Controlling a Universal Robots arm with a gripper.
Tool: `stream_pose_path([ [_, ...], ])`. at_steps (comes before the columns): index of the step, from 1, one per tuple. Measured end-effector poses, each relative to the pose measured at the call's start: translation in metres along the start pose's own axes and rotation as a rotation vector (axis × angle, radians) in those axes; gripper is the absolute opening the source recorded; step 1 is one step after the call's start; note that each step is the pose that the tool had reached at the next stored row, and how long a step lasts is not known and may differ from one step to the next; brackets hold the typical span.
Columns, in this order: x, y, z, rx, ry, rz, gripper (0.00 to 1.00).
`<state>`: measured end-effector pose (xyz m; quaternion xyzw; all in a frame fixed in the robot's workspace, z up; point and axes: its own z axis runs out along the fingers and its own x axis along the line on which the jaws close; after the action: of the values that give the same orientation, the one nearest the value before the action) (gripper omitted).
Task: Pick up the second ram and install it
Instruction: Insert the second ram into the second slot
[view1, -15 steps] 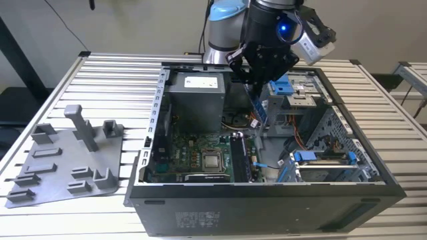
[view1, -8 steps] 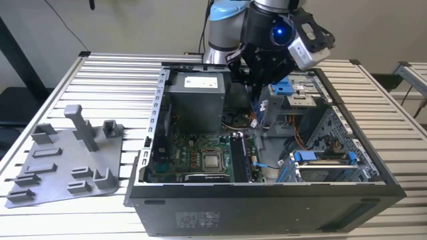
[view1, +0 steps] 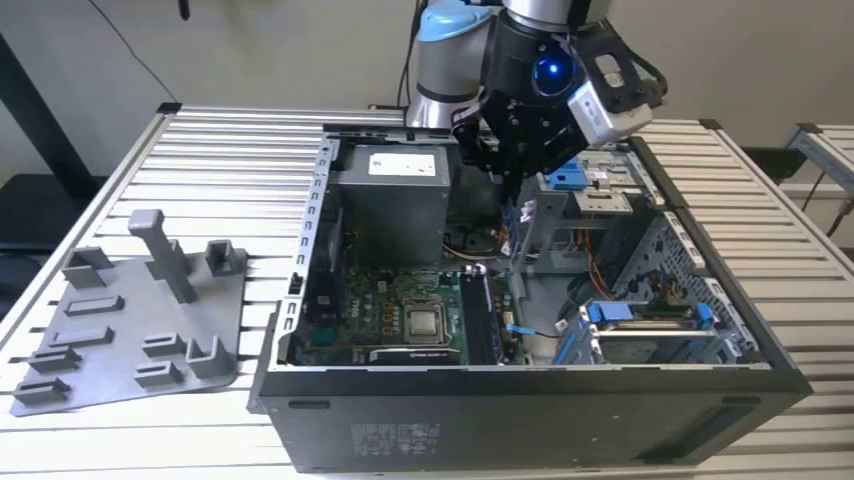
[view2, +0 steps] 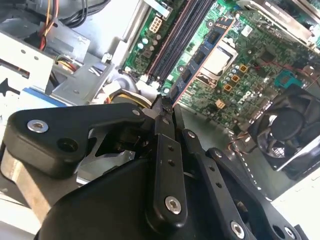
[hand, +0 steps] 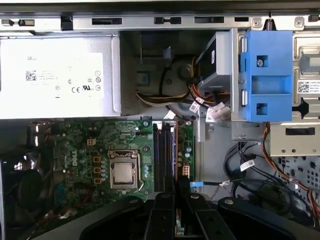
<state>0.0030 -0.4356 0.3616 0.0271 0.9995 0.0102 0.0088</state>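
In the exterior view's upper centre, the gripper (view1: 514, 170) pinches the second ram (view2: 198, 57) above the open computer case (view1: 534, 420).

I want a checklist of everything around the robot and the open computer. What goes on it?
Surface: slatted metal table carrying an open computer case.
Job's things: the second ram, thin and dark, held edge-on above the motherboard.
Clutter: grey tray of holder blocks, on the exterior view's left of the case.
Grippers: claw shut on the second ram, over the case's inside.
Cables: wire bundles beside the power supply.
Surroundings: another slatted table at the exterior view's right edge.
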Motion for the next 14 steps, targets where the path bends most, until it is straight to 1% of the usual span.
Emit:
stream_pose_path([
  [6,0.0003,0.0,0.0008,-0.0005,-0.0006,0.003,0.14],
  [12,0.0009,-0.0002,0.0057,-0.0002,-0.0007,0.01,0.14],
  [14,0.0014,-0.0002,0.0076,-0.0002,-0.0018,0.012,0.14],
])
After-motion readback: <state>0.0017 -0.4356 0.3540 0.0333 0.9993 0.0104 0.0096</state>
